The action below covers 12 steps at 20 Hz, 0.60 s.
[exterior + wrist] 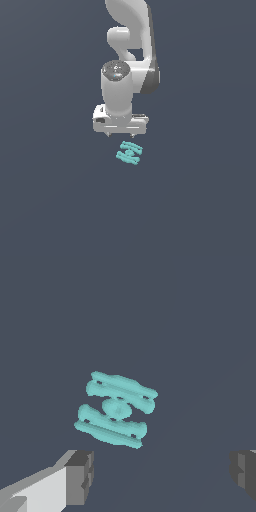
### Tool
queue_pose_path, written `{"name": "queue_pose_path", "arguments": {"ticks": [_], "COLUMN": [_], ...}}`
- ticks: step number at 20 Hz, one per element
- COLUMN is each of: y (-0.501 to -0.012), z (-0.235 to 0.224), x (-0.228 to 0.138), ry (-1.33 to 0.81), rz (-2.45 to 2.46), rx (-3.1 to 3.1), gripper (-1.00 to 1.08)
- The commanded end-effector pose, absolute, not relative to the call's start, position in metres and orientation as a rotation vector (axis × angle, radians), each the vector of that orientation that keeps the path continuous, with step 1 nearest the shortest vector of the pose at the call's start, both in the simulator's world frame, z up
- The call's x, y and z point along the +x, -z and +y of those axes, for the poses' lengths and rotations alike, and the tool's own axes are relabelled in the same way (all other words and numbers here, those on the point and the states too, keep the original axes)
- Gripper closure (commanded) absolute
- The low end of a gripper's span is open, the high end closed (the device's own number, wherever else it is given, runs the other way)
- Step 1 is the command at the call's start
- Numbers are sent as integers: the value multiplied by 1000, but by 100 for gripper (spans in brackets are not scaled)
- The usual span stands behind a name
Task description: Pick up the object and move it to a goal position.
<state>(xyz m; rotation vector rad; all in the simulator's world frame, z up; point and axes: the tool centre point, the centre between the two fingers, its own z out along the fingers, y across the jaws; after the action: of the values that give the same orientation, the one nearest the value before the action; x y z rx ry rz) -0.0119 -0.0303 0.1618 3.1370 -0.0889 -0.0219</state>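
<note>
Gripper spread wide, holding nothing, hovering above bench. Teal object lies flat just nearer than gripper, slightly right. Risk: fingers descend offset, clip skewed bars, knock piece aside, or grip closes on nothing.

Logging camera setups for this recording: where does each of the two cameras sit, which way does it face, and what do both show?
Exterior view: off the arm, at an unrecorded spot, looking at the white arm, its hand and the teal object on the dark grey surface.
Wrist view: mounted on the wrist, looking past the hand toward the object; only the two fingers show, spread wide, nothing between them.
Shared: the teal object, the hand's fingers, the grey surface.
</note>
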Motion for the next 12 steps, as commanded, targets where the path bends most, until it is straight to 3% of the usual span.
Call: {"name": "queue_pose_path", "arguments": {"ticks": [1,10,11,12], "y": [-162,-162,-162,-162], "z": [-30,-30,-30,-30], "x": [-12,-12,-12,-12], "ry": [22,22,22,22], "rz": [-89,-89,-89,-87], "rx": [3137,3137,3137,3137], "gripper": [-92,-92,-60,-60]}}
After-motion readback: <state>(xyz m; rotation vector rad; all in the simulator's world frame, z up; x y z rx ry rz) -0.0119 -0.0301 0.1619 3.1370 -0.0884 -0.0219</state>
